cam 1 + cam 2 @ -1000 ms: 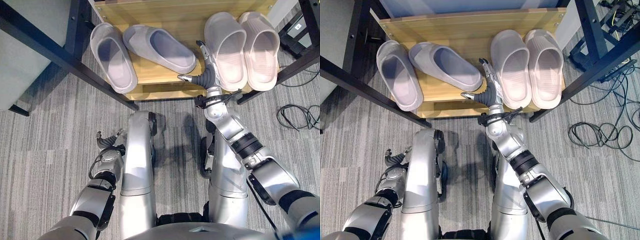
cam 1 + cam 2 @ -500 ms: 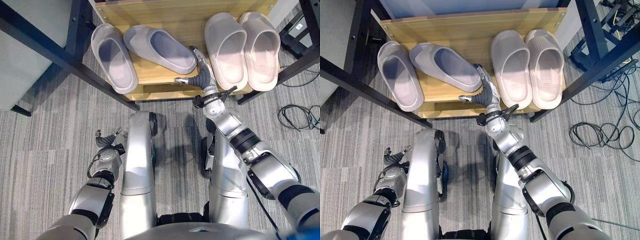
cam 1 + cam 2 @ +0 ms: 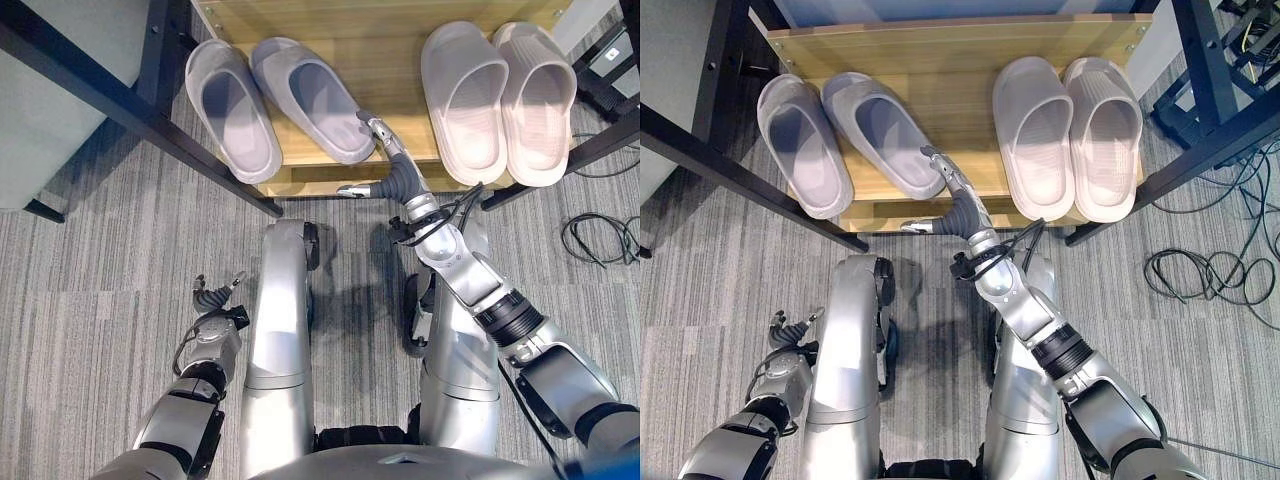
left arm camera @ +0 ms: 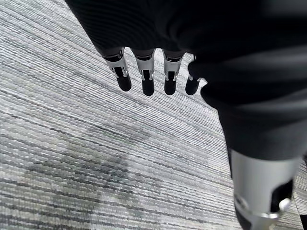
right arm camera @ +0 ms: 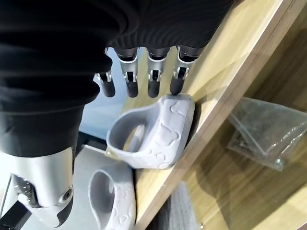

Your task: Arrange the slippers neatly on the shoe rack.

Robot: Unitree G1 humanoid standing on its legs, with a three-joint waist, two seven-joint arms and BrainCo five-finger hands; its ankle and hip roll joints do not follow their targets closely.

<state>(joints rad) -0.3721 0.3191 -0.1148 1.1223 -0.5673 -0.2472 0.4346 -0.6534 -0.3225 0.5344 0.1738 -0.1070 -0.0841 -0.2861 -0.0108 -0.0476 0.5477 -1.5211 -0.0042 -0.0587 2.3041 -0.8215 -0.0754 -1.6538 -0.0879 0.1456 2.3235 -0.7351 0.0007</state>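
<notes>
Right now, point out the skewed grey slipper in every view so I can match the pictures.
Left eye view: skewed grey slipper, upper centre-left on the wooden shelf.
Right eye view: same slipper, upper left of centre.
Left wrist view: not in it.
Right wrist view: slipper just past the right hand's fingers.
Shared landmark: the right hand at the slipper's heel.

Four slippers are set on the shoe rack: a left pair with the inner slipper angled, and a right pair side by side. The right hand is placed at the angled slipper's heel; the left hand is held low over the floor.
</notes>
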